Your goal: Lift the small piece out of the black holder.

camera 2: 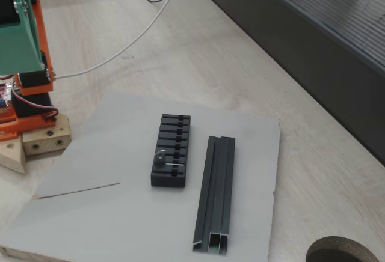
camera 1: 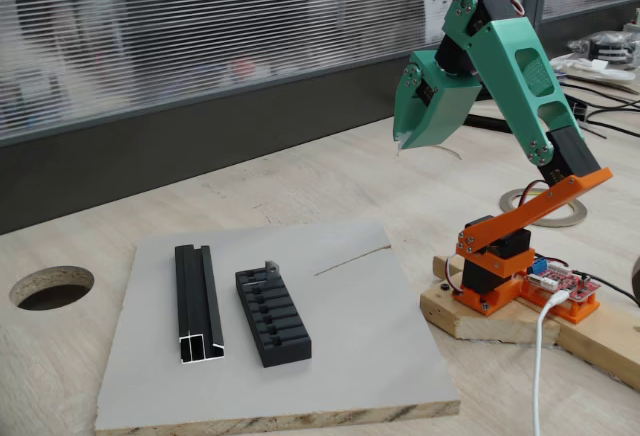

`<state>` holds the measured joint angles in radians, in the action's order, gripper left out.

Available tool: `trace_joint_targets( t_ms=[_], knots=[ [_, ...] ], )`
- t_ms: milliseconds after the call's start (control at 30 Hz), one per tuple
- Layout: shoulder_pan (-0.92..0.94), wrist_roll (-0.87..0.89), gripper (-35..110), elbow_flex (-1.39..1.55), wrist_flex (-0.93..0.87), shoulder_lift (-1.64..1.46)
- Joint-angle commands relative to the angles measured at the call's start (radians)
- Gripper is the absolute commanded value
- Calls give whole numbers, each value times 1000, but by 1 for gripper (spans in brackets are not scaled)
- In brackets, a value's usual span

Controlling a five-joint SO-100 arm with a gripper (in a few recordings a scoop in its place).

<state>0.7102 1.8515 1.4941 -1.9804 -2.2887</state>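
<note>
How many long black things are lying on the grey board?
2. The black holder with slots lies in the middle of the grey board; the longer black rail lies beside it, apart, toward the table's round hole.

- The black holder (camera 1: 273,318) is showing a matte, plastic-looking finish
- The small piece (camera 2: 160,156) is looking like dull grey metal
- The rail (camera 1: 198,302) is showing bare silvery metal at its cut end
- The grey board (camera 1: 340,346) is lying smooth and matte, its edge exposing raw wood

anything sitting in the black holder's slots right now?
One small piece stands in an end slot of the black holder; the other slots look bare. Slot bottoms can't be seen.
</note>
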Motion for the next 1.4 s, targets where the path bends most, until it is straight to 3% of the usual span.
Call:
trace_joint_targets(
  t_ms=[0,767,900,1100,1367],
  knots=[
    [0,15,4,-2,-15,-5],
    [-2,23,4,-2,-15,-3],
    [-14,144,4,0,-6,-2],
    [-222,374,4,0,-3,38],
    [-476,518,4,-3,-2,222]
  ],
)
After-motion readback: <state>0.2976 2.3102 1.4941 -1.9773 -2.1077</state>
